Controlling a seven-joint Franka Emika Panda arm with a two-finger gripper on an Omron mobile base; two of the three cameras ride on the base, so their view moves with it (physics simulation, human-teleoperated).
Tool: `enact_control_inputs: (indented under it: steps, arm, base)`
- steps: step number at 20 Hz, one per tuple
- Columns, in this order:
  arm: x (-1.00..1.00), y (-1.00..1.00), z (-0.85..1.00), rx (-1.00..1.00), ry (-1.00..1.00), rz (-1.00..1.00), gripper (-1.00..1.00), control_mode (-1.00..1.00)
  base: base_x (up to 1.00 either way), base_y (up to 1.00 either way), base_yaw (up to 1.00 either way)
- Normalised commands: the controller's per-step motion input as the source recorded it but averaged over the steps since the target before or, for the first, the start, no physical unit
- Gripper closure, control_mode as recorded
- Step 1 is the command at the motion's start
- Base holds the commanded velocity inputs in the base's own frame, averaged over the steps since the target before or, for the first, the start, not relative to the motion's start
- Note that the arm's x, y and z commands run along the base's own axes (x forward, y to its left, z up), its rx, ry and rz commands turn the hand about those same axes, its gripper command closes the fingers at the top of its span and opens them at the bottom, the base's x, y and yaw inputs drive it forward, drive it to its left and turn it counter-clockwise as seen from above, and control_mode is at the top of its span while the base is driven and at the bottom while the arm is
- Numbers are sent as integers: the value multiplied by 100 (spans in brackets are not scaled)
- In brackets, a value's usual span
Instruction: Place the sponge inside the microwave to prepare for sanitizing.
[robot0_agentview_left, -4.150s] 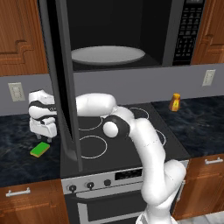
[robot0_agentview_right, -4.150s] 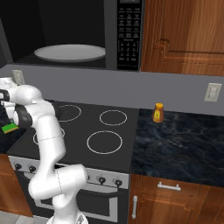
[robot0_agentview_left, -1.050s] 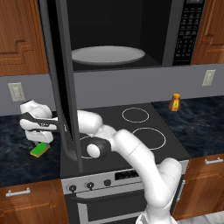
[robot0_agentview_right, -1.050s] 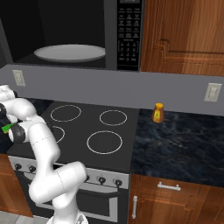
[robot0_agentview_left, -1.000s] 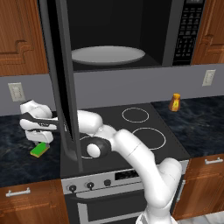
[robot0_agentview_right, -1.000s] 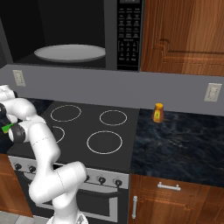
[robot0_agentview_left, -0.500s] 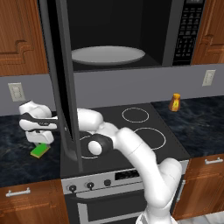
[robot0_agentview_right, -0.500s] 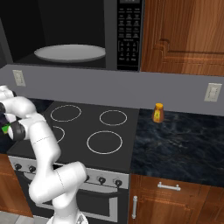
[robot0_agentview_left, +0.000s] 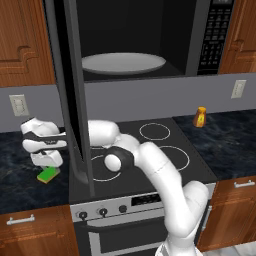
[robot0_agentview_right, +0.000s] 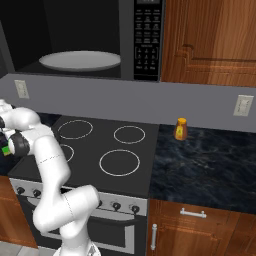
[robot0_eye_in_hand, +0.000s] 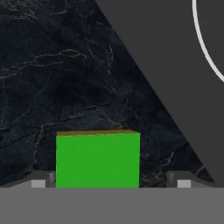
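Observation:
The sponge (robot0_agentview_left: 48, 174), green on top with a yellow layer beneath, lies flat on the dark counter left of the stove; a sliver of the sponge (robot0_agentview_right: 4, 149) peeks out behind the arm in the right base view. My gripper (robot0_agentview_left: 47, 166) points straight down just above it and is open. In the hand view the sponge (robot0_eye_in_hand: 97, 159) sits between the two spread fingertips of my gripper (robot0_eye_in_hand: 109, 183), which are apart from its sides. The microwave (robot0_agentview_left: 200, 45) above the stove has its door (robot0_agentview_left: 70, 95) swung open, with the white plate (robot0_agentview_left: 123, 63) inside.
The open door hangs over the stove's left edge, and my forearm passes behind it. The black stove top (robot0_agentview_left: 150, 150) with its white burner rings lies to the right of the sponge. A small orange-yellow bottle (robot0_agentview_left: 200, 117) stands on the right counter by the wall.
The hand has sunk lower toward the sponge over the last seconds. The jaws stay wide apart. The sponge has shifted slightly to the right and toward the front of the counter.

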Motion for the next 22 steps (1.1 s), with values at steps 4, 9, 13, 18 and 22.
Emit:
enact_control_inputs:
  steps: [4, 9, 13, 18, 22]
  arm:
    - [-32, -46, -86, 0, -1, -3, -100, -100]
    - [-21, -43, -64, 0, -8, 0, -100, -100]
    - [-26, -53, -99, 0, -6, -1, -100, -100]
    - [-24, -50, -100, 0, -3, -2, -100, -100]
    - [-13, -16, -51, 6, -5, -1, -100, -100]
  base:
    - [0, 0, 0]
    - [0, 0, 0]
    - [0, 0, 0]
    - [0, 0, 0]
    - [0, 0, 0]
